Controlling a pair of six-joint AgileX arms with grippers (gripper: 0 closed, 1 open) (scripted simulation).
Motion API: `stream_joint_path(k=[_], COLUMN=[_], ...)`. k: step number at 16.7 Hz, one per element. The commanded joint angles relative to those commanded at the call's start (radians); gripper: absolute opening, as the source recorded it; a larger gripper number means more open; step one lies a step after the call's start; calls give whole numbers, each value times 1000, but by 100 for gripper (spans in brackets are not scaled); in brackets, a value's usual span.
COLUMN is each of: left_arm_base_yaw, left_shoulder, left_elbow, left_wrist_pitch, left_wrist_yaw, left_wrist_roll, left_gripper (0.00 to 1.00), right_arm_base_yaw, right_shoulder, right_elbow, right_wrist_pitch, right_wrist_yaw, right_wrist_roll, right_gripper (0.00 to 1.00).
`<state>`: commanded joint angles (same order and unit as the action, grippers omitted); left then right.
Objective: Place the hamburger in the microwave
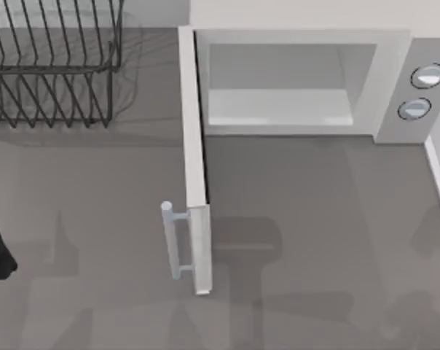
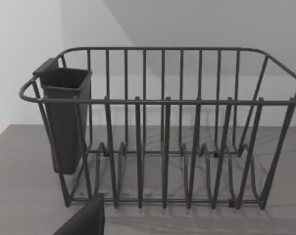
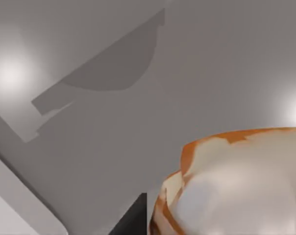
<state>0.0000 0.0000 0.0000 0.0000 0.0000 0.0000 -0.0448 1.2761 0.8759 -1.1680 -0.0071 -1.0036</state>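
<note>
Top view: the microwave (image 1: 293,80) stands at the far side of the desk (image 1: 315,240) with its side-hinged door (image 1: 194,160) swung fully outward, the silver bar handle (image 1: 175,240) at the door's free end and two round knobs (image 1: 422,91) on the panel beside the cavity. The pale grey cavity (image 1: 278,91) holds nothing, so the opening step appears complete while the placing step remains. Right wrist view: the hamburger (image 3: 236,186), an orange-tan bun with whitish patches, sits very close to the camera with grey desk and a soft curved shadow beyond it; a dark edge beside the bun may belong to the right tool (image 3: 133,218), which is holding the bun. How the bun lies relative to the microwave cannot be judged from this view. By judgement, the task stands at roughly its midpoint: what remains is to carry the bun through the open doorway and set it on the cavity floor. Left wrist view: a dark wire rack (image 2: 162,127), which stands close beside the microwave on its hinge side, carries a dark cup-like holder (image 2: 64,117) on one end; its slots hold nothing. A dark corner of the left tool (image 2: 84,220) shows low before the rack; its spread cannot be told.
</note>
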Motion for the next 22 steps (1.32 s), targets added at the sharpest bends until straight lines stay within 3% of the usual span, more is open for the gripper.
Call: stream_joint_path(k=[6,10,14,22], left_arm_base_yaw=[0,0,0,0], left_shoulder=[0,0,0,0], left_elbow=[0,0,0,0], left_wrist_pitch=[0,0,0,0], left_wrist_yaw=[0,0,0,0], left_wrist_roll=[0,0,0,0], left_gripper=[100,100,100,100], right_arm_base_yaw=[11,121,294,560], right_shoulder=[9,119,336,823], right_elbow=[8,89,192,318], right_wrist_pitch=[10,160,475,1346], right_wrist_yaw=[3,46,127,366], right_wrist_roll=[12,127,341,898], right_gripper=[0,0,0,0])
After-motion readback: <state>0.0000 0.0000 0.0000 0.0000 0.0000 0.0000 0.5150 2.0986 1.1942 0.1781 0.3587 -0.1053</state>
